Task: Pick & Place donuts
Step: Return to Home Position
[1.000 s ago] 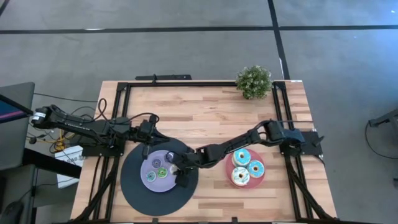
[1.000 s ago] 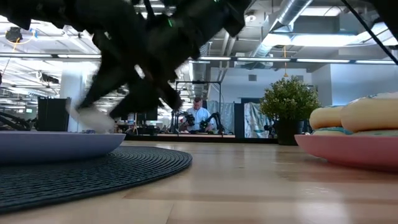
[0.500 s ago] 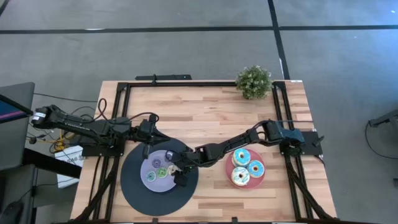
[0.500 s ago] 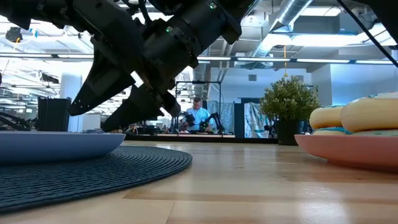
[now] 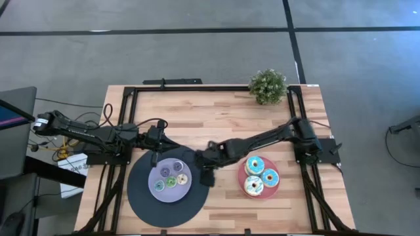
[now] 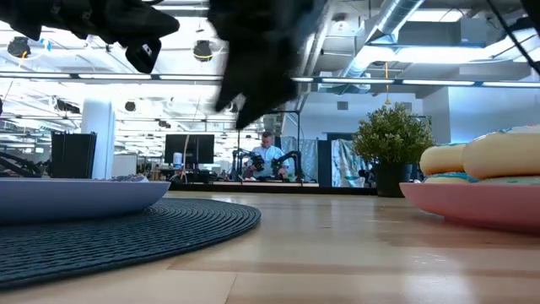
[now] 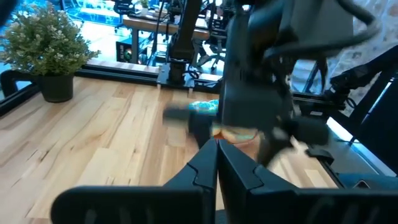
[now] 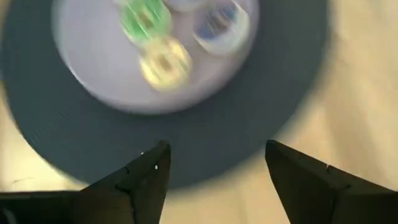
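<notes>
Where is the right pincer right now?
In the high view, the right pincer hangs open over the right edge of the black mat, between the lavender plate and the pink plate.

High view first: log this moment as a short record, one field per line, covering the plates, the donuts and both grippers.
Purple plate: on the black mat, holding several small donuts
Pink plate: on the table, right of the mat, holding three large donuts
Right gripper: open, empty, above the mat's right edge, between the plates
Left gripper: shut, empty, above the mat's rear-left edge
Plant: rear of the table, right side
Donuts off the plates: none seen
</notes>
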`<control>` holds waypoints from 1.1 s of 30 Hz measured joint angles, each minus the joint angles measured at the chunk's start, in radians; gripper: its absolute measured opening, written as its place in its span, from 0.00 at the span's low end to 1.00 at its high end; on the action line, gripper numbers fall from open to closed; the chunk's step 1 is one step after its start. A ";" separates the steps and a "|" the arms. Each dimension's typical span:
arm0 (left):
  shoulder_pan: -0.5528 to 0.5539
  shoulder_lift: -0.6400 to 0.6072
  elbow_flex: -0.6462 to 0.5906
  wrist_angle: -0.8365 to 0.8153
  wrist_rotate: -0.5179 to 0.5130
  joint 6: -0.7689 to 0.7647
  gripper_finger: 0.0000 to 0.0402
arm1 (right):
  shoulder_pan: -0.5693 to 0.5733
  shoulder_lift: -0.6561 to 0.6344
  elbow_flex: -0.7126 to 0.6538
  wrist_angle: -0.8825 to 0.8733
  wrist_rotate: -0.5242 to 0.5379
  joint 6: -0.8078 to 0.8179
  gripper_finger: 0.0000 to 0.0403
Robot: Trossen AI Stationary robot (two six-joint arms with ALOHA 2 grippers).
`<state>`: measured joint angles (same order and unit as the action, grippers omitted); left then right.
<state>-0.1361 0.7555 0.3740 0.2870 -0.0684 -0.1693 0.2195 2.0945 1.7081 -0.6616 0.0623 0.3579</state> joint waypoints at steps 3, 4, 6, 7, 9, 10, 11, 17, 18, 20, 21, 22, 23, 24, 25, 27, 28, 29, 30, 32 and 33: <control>0.000 0.000 0.000 -0.009 -0.023 -0.005 0.01 | 0.005 -0.069 -0.003 -0.227 0.115 -0.002 0.57; 0.000 0.000 0.000 -0.012 -0.025 -0.006 0.01 | 0.007 -0.092 -0.010 -0.282 0.144 -0.003 0.54; 0.000 0.000 0.000 -0.011 -0.036 -0.008 0.01 | 0.012 -0.150 -0.050 -0.355 0.169 -0.003 0.46; 0.000 0.000 0.000 -0.009 -0.044 -0.008 0.01 | 0.016 -0.183 -0.082 -0.389 0.176 -0.003 0.41; 0.000 0.000 0.000 -0.007 -0.068 -0.008 0.00 | 0.028 -0.252 -0.167 -0.380 0.175 -0.003 0.29; 0.000 0.000 0.000 -0.008 -0.084 -0.008 0.00 | 0.031 -0.292 -0.220 -0.379 0.176 -0.003 0.23; 0.000 0.002 0.000 -0.007 -0.098 -0.005 0.00 | 0.033 -0.334 -0.275 -0.378 0.174 -0.003 0.17; 0.004 0.048 0.000 0.003 -0.178 0.077 0.00 | 0.013 -0.661 -0.645 -0.217 0.213 0.034 0.05; 0.009 0.057 0.000 0.003 -0.182 0.086 0.00 | 0.007 -0.727 -0.708 -0.169 0.213 0.032 0.05; 0.027 0.068 0.000 0.004 -0.173 0.092 0.00 | -0.010 -0.854 -0.832 -0.043 0.217 0.004 0.05; 0.037 0.071 -0.001 0.010 -0.169 0.094 0.00 | -0.022 -0.917 -0.893 0.035 0.219 -0.027 0.05; 0.048 0.075 -0.001 0.022 -0.157 0.094 0.00 | -0.035 -0.977 -0.957 0.121 0.221 -0.066 0.04; 0.058 0.077 -0.001 0.029 -0.148 0.094 0.00 | -0.051 -1.036 -1.019 0.209 0.218 -0.107 0.03; 0.068 0.077 -0.001 0.028 -0.144 0.095 0.00 | -0.067 -1.089 -1.080 0.292 0.207 -0.145 0.02; 0.077 0.077 -0.001 0.028 -0.139 0.097 0.00 | -0.082 -1.140 -1.137 0.376 0.188 -0.183 0.01; 0.093 0.077 -0.001 0.028 -0.138 0.097 0.00 | -0.113 -1.235 -1.237 0.492 0.151 -0.229 0.01; 0.099 0.077 -0.001 0.027 -0.138 0.097 0.00 | -0.126 -1.276 -1.279 0.533 0.138 -0.232 0.01; 0.104 0.075 -0.001 0.026 -0.138 0.098 0.00 | -0.141 -1.316 -1.314 0.549 0.123 -0.233 0.01; 0.106 0.073 -0.001 0.026 -0.138 0.097 0.00 | -0.154 -1.359 -1.346 0.543 0.103 -0.235 0.01; 0.105 0.068 -0.001 0.025 -0.138 0.092 0.00 | -0.179 -1.435 -1.394 0.542 0.064 -0.231 0.01; 0.105 0.059 -0.002 0.021 -0.138 0.087 0.00 | -0.188 -1.475 -1.417 0.541 0.044 -0.222 0.01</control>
<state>-0.0314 0.8144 0.3723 0.3077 -0.2059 -0.0823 0.0314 0.6195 0.2913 -0.1208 0.1061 0.1362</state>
